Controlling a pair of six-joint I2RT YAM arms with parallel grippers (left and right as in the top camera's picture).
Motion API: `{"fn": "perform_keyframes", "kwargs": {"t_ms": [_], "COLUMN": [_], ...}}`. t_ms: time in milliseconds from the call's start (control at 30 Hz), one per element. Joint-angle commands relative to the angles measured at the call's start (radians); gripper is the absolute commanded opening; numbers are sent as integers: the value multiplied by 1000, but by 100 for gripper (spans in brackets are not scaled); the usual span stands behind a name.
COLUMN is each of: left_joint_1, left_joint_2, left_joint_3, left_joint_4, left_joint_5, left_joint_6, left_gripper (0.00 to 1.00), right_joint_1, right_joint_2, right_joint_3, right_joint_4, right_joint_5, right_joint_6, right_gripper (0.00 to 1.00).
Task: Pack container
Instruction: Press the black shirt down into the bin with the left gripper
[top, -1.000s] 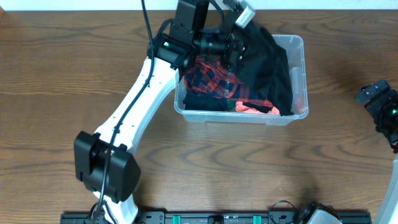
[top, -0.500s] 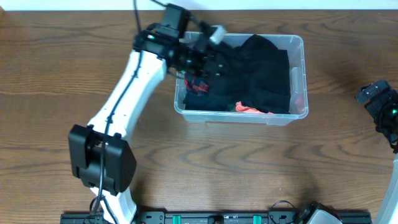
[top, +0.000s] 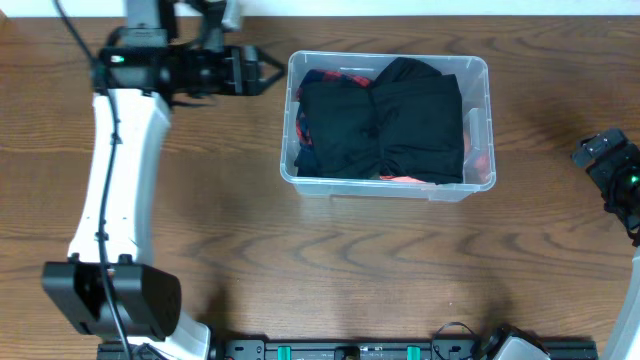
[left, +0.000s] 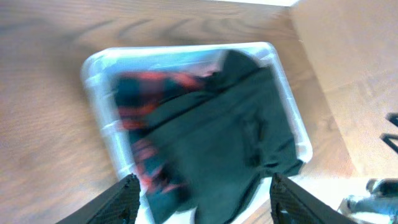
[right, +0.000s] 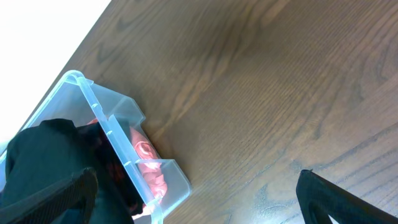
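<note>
The container (top: 385, 190) is a clear plastic bin at the table's upper middle. A black garment (top: 385, 120) lies across the top of its contents. Red plaid cloth (top: 310, 90) shows at its left end and a coral cloth (top: 482, 160) at its right end. My left gripper (top: 265, 72) hovers just left of the bin's back left corner, open and holding nothing. In the left wrist view its fingers frame the bin (left: 93, 62), the black garment (left: 230, 137) and the plaid (left: 143, 87). My right gripper (top: 610, 165) stands open at the table's right edge, well clear of the bin.
Brown wooden tabletop (top: 400, 270) surrounds the bin on all sides. In the right wrist view the bin's corner (right: 180, 180) with the coral cloth (right: 149, 162) lies at the lower left, with bare wood to its right. A black rail (top: 350, 350) runs along the front edge.
My left gripper has opened, let go of the black garment into the bin, and drawn back leftward out of it. The garment now covers most of the plaid. The right arm has not moved.
</note>
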Motion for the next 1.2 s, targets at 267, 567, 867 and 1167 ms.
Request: {"fn": "perform_keyframes", "kwargs": {"t_ms": [267, 567, 867, 1167], "left_joint_1": [-420, -433, -441, -502], "left_joint_2": [211, 530, 297, 200], "left_joint_3": [13, 13, 18, 18], "left_joint_4": [83, 61, 81, 327], "left_joint_5": [-521, -494, -491, -491], "left_joint_6": [27, -85, -93, -24], "left_gripper": [65, 52, 53, 54], "right_joint_1": [-8, -8, -8, -8], "right_joint_2": [-1, -1, -1, -1], "right_joint_3": [4, 4, 4, 3], "right_joint_4": [-1, -1, -1, -1], "right_joint_5": [-7, -7, -7, -7], "right_joint_6": [8, 8, 8, 8], "right_gripper": [99, 99, 99, 99]}}
